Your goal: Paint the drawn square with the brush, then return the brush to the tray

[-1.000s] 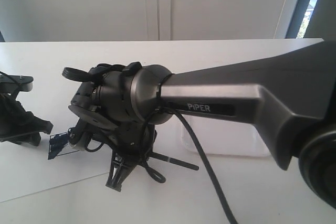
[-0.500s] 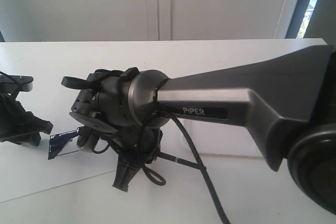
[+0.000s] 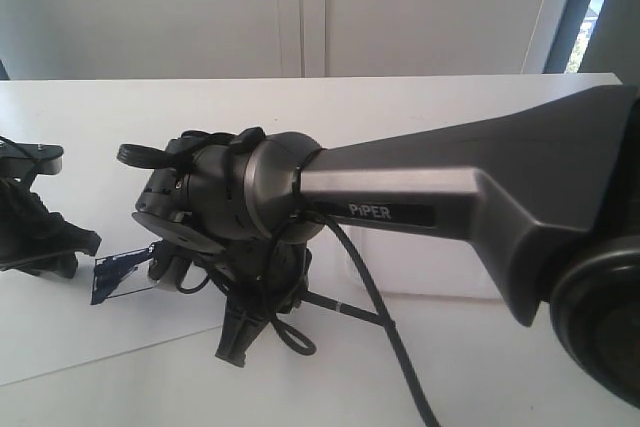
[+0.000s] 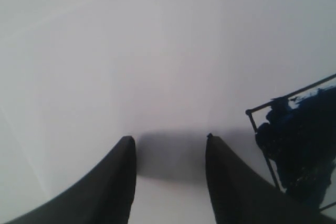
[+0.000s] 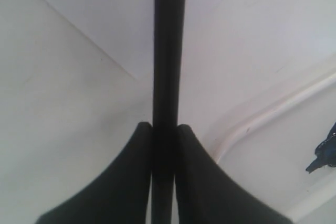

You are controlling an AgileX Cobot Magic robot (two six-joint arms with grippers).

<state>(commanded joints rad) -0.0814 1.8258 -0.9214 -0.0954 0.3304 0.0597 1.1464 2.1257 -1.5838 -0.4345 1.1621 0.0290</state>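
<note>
My right gripper points down at the table and is shut on the brush, whose thin black handle sticks out to the right of it. In the right wrist view the handle runs straight between the jaws of the right gripper. The tray lies just beside it, with a dark paint blob inside. In the exterior view the tray shows below the arm. The drawn square, partly filled with dark paint, lies on the white paper. My left gripper stands open next to the drawn square.
The right arm spans most of the exterior view and hides much of the table behind it. Its black cable loops down over the tray area. The left arm rests at the left edge. The paper's edge runs close to the brush.
The right gripper has shifted slightly to the right with the brush, mostly in the first half second. The left arm has stayed put.
</note>
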